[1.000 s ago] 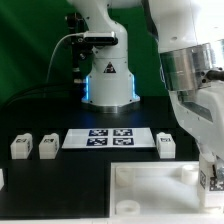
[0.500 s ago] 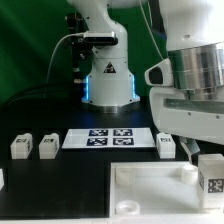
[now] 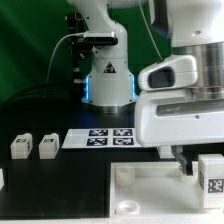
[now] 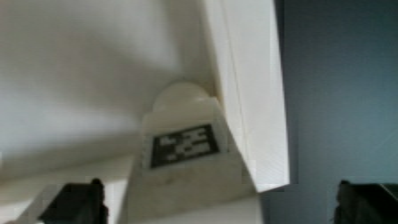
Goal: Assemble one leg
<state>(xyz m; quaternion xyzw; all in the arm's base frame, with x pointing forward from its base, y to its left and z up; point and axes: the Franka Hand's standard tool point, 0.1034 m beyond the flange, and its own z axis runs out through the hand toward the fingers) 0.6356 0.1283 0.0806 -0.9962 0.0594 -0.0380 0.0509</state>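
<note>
Gripper [image 4: 221,203]: we see the jaws spread wide, fingers [image 4: 75,200] clear on both sides, gripping nothing. The leg [image 3: 211,172] stands tag outward by the worktop edge nearest the exterior camera, toward the corner on the exterior view's right, at a corner of the tray piece [image 3: 140,195]; contact we cannot tell. A second leg [image 3: 21,146] and a third leg [image 3: 47,146] sit near the edge on the exterior view's left, just beside the marker board [image 3: 100,138].

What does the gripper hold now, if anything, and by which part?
Nothing, it seems: the gripper is open, and the small white chunky plastic leg lies between its fingers, touching neither.
</note>
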